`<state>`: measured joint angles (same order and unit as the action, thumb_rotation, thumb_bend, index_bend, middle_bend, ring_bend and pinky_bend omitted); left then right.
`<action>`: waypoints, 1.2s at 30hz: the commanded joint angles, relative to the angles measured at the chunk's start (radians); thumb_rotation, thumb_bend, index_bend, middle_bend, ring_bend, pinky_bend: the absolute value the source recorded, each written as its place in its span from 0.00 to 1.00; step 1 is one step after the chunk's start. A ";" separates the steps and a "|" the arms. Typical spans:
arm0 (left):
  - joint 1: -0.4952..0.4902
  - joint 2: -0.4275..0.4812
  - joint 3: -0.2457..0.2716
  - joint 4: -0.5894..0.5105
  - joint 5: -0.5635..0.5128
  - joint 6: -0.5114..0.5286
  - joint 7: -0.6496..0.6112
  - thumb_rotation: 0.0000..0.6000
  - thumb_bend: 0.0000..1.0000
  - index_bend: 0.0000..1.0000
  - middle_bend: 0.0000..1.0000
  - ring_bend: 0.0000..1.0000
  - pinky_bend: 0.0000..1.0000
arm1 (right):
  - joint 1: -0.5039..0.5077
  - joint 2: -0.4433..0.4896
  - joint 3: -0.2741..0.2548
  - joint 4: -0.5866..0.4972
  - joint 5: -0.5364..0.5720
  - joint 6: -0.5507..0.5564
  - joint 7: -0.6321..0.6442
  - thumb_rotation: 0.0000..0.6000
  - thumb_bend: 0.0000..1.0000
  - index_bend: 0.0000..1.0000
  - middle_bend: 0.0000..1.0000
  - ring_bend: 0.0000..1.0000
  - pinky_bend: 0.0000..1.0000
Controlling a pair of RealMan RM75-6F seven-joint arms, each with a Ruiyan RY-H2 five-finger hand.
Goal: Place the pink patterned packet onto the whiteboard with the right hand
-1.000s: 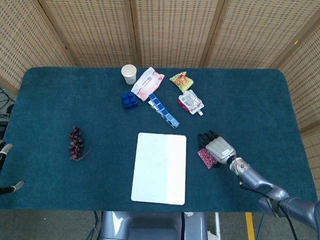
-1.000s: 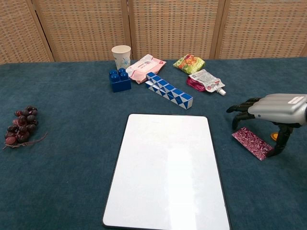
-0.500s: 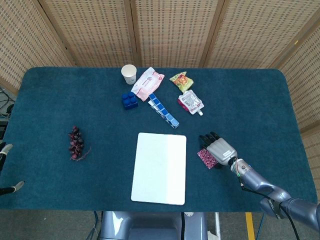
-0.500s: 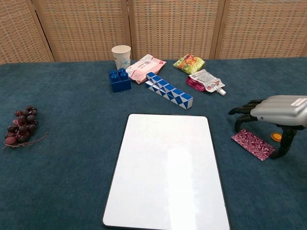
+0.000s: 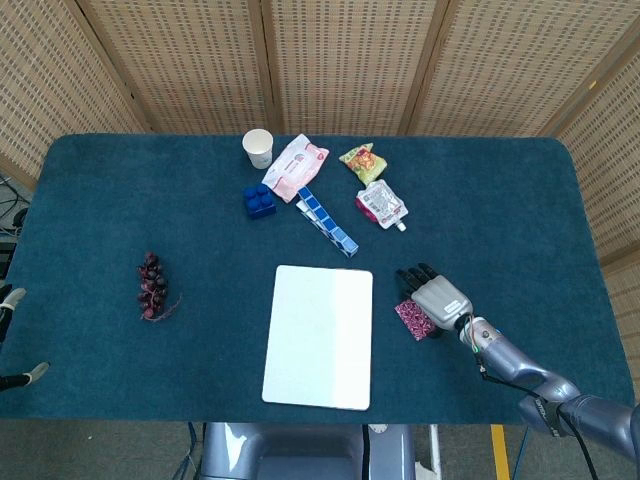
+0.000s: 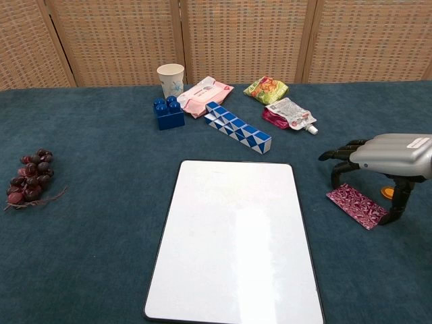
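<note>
Right hand (image 6: 388, 158) arches palm-down over the packet (image 6: 356, 206), fingertips down near its far end and thumb at its near end, straddling it. Whether any finger actually touches or pinches the packet I cannot tell. Compared with a second ago, the hand has barely shifted, and the packet has hardly moved either, staying flat on the table (image 6: 101, 256). My guess is that the grasp is being settled rather than finished, so the lift and carry to the whiteboard remain to do.

From the head view, the hand (image 5: 438, 298) covers only part of the packet (image 5: 411, 317), leaving most of it visible. In the chest view the arm is cut off by the frame's right edge, and a small orange spot behind the thumb is too small to identify. Left hand appears only as a sliver at the head view's left edge (image 5: 10, 298); its state is unreadable.
</note>
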<state>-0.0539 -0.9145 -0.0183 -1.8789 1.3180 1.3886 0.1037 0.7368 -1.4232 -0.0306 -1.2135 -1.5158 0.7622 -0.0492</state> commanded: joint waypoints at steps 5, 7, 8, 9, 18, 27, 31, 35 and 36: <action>0.000 0.001 0.000 0.000 -0.001 0.000 -0.002 1.00 0.00 0.00 0.00 0.00 0.00 | 0.001 0.006 -0.001 -0.010 -0.012 0.016 0.021 1.00 0.02 0.52 0.00 0.00 0.00; 0.000 0.001 0.000 0.000 -0.001 0.000 -0.002 1.00 0.00 0.00 0.00 0.00 0.00 | 0.002 0.010 -0.001 -0.016 -0.015 0.020 0.024 1.00 0.02 0.52 0.00 0.00 0.00; 0.000 0.002 0.000 0.000 -0.001 0.000 -0.002 1.00 0.00 0.00 0.00 0.00 0.00 | 0.002 0.011 -0.001 -0.018 -0.015 0.020 0.024 1.00 0.02 0.52 0.00 0.00 0.00; 0.000 0.002 0.000 0.000 0.000 0.000 -0.003 1.00 0.00 0.00 0.00 0.00 0.00 | 0.002 0.013 0.000 -0.021 -0.015 0.022 0.023 1.00 0.02 0.52 0.00 0.00 0.00; 0.001 0.006 0.001 -0.002 0.003 0.001 -0.009 1.00 0.00 0.00 0.00 0.00 0.00 | 0.008 0.056 0.013 -0.096 -0.009 0.032 0.016 1.00 0.03 0.52 0.00 0.00 0.00; 0.001 0.007 0.005 -0.005 0.011 0.001 -0.010 1.00 0.00 0.00 0.00 0.00 0.00 | 0.057 0.112 0.075 -0.295 0.048 0.002 -0.110 1.00 0.03 0.52 0.00 0.00 0.00; 0.002 0.009 0.006 -0.006 0.014 0.002 -0.013 1.00 0.00 0.00 0.00 0.00 0.00 | 0.095 0.100 0.119 -0.367 0.147 -0.041 -0.221 1.00 0.03 0.52 0.00 0.00 0.00; 0.002 0.010 0.006 -0.005 0.012 0.000 -0.016 1.00 0.00 0.00 0.00 0.00 0.00 | 0.130 0.070 0.150 -0.405 0.258 -0.063 -0.328 1.00 0.02 0.52 0.00 0.00 0.00; 0.001 0.010 0.006 -0.005 0.012 -0.001 -0.017 1.00 0.00 0.00 0.00 0.00 0.00 | 0.138 0.057 0.156 -0.412 0.287 -0.063 -0.352 1.00 0.02 0.52 0.00 0.00 0.00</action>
<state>-0.0523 -0.9047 -0.0124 -1.8840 1.3299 1.3878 0.0868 0.8437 -1.3386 0.0972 -1.5923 -1.2973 0.7173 -0.3363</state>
